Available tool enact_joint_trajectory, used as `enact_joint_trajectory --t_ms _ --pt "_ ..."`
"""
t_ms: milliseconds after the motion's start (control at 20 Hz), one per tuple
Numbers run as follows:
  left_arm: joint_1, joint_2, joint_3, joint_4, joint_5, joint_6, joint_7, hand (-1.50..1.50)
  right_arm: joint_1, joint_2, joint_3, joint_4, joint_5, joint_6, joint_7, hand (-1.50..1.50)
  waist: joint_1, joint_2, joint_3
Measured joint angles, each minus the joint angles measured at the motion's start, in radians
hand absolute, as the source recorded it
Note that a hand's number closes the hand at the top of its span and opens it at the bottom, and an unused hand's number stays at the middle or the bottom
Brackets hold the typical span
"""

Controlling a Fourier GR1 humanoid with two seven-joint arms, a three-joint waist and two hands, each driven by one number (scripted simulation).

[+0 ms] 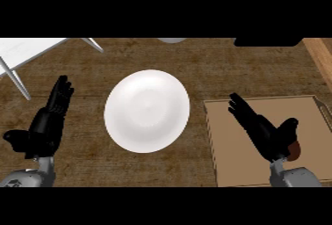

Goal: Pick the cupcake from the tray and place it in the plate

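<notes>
Head view: right hand [265, 131] splayed beside cupcake [295, 152]; left hand [45, 125] splayed too.

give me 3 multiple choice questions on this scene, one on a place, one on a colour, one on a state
1. Where is the cupcake?
A. on the plate
B. on the tray, partly hidden by the right hand
C. on the bare counter

2. What colour is the plate?
A. white
B. blue
C. black

3. How is the right hand?
A. curled round the cupcake
B. open, fingers straight
C. pressed flat on the plate

Answers:
1 B: the brown cupcake shows on the tray, at the base of the hand.
2 A: the plate is plain white.
3 B: its fingers stretch straight out over the tray.
</notes>
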Motion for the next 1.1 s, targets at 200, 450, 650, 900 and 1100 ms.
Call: enact_joint_trajectory --t_ms 200,450,650,900,1100 --pt "-0.051 0.013 0.001 0.005 -0.005 -0.026 0.015 0.00 -0.061 0.002 0.016 -0.019 0.039 0.037 -0.054 1.50 0.006 -0.021 0.008" --pt "-0.103 0.046 0.003 -0.012 0.001 -0.062 0.038 0.00 -0.155 -0.149 0.073 -0.042 0.312 0.008 -0.079 1.50 0.003 -0.044 -0.001" --pt "-0.128 0.071 0.026 -0.010 0.034 -0.104 0.049 0.00 -0.075 -0.074 0.122 -0.002 0.502 -0.215 -0.130 -1.50 0.000 -0.038 0.008" --pt "-0.151 0.095 0.057 -0.010 0.070 -0.147 0.069 0.00 0.056 0.033 0.074 0.018 0.464 -0.354 -0.361 -1.50 -0.001 -0.035 0.013" --pt "-0.149 0.100 0.074 -0.012 0.075 -0.171 0.076 0.00 0.124 0.029 0.022 -0.037 0.445 -0.382 -0.475 -1.50 0.002 -0.035 0.013"
